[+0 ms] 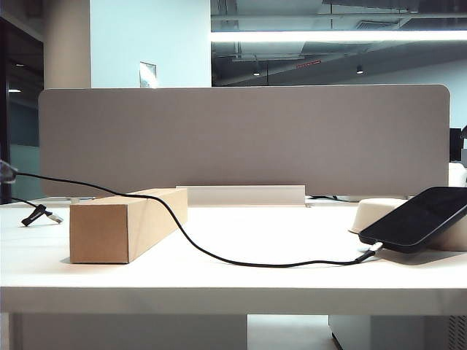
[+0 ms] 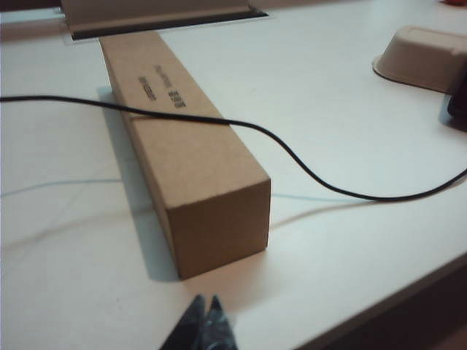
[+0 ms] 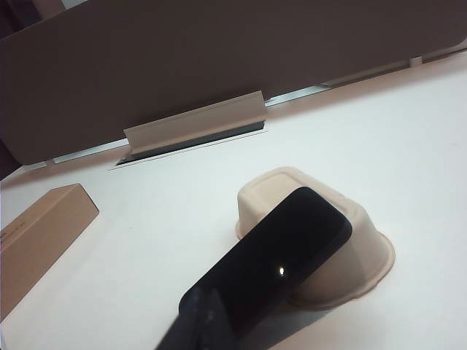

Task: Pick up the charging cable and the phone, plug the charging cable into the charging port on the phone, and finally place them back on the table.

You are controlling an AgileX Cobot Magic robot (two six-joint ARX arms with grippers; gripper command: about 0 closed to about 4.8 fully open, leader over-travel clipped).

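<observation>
The black phone leans tilted on an upturned cream tray at the right of the white table. The charging cable runs from the left edge over a cardboard box, and its silvery plug sits in the phone's lower short edge, hiding the charging port. Only the tip of my left gripper shows in the exterior view, at the left edge. In the left wrist view my left gripper is shut and empty, near the table's front edge, short of the box and cable. My right gripper is shut, with nothing seen held, before the phone.
A grey fabric divider closes the back of the table, with a pale cable slot cover at its foot. A small black clip lies at the far left. The tray stands behind the phone.
</observation>
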